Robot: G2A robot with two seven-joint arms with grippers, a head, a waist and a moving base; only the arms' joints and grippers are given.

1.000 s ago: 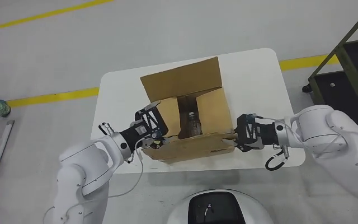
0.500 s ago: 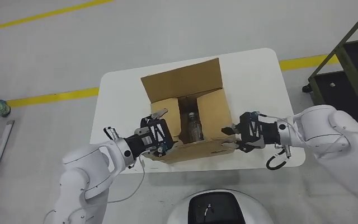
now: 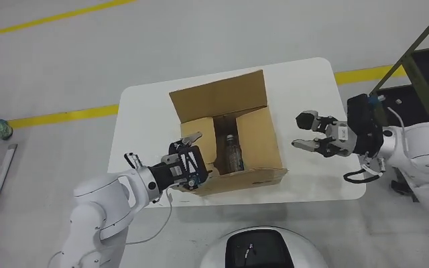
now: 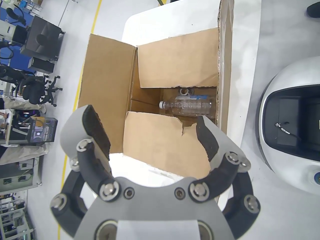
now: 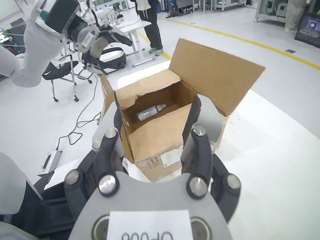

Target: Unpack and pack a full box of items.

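**Both sets of fingers spread, nothing held; box open on table**

Fingers of the left gripper (image 3: pixel 199 157) (image 4: pixel 146 119) stand wide apart and grip nothing. It sits at the near-left corner of the brown corrugated cardboard box (image 3: pixel 221 97) (image 4: pixel 107 81) (image 5: pixel 215 73). From the top view I cannot tell whether it touches the cardboard.

Fingers of the right gripper (image 3: pixel 299 131) (image 5: pixel 157 108) are likewise spread and hold nothing. They point toward the box from its right side and are clearly apart from it, over the right part of the white rounded-corner table (image 3: pixel 308 87) (image 4: pixel 250 51) (image 5: pixel 262 138).

Box:
- It sits near the middle of the table with its top open.
- The far flap stands up and leans away.
- The near flap stands roughly upright.
- Both side flaps angle in over the opening, with a gap left between them.
- The left side flap has a torn, ragged edge.

Contents:
- A clear ribbed plastic bottle with a white cap (image 3: pixel 231 151) (image 4: pixel 190 106) (image 5: pixel 150 112) lies on its side on the box floor.
- It is seen through the gap between the side flaps, close to the near wall.
- A small pale ring-shaped piece (image 4: pixel 184 91) lies just beside the bottle, partly under the right side flap. It is too hidden to tell what it is.
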